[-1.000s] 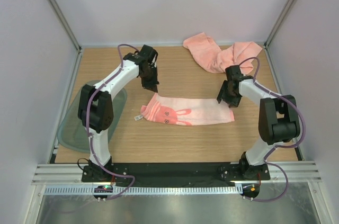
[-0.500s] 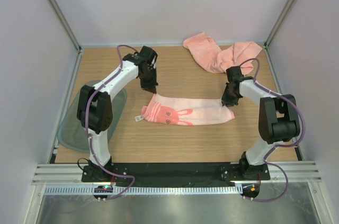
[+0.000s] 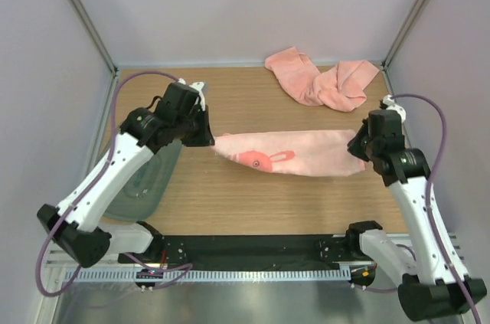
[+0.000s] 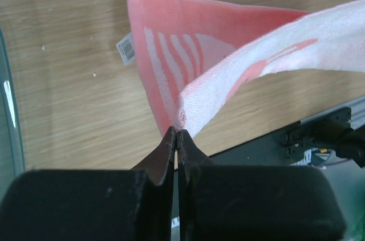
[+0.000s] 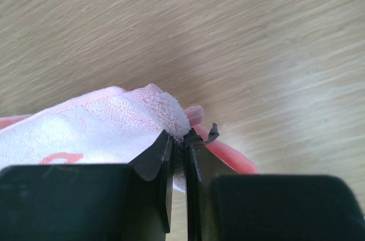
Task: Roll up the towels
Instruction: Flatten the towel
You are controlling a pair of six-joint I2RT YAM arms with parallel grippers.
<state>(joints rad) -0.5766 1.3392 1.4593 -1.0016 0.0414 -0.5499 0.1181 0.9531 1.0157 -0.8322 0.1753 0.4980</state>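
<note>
A salmon-pink towel (image 3: 287, 152) with a rabbit print hangs stretched between both grippers above the table, its lower edge sagging. My left gripper (image 3: 208, 139) is shut on its left corner; in the left wrist view the jaws (image 4: 177, 134) pinch the cloth (image 4: 228, 76), with pale stripes and a white label showing. My right gripper (image 3: 358, 149) is shut on its right corner; in the right wrist view the tips (image 5: 178, 137) clamp the bunched terry (image 5: 108, 124). Two more crumpled pink towels (image 3: 318, 79) lie at the back right.
A translucent grey-green tray (image 3: 142, 182) lies at the left, partly under my left arm. A metal frame post (image 3: 84, 21) and white walls bound the table. The black base rail (image 3: 253, 247) runs along the near edge.
Both grippers have closed on the ends of the flat towel and lifted it off the table. Both arms have swung back and up.
</note>
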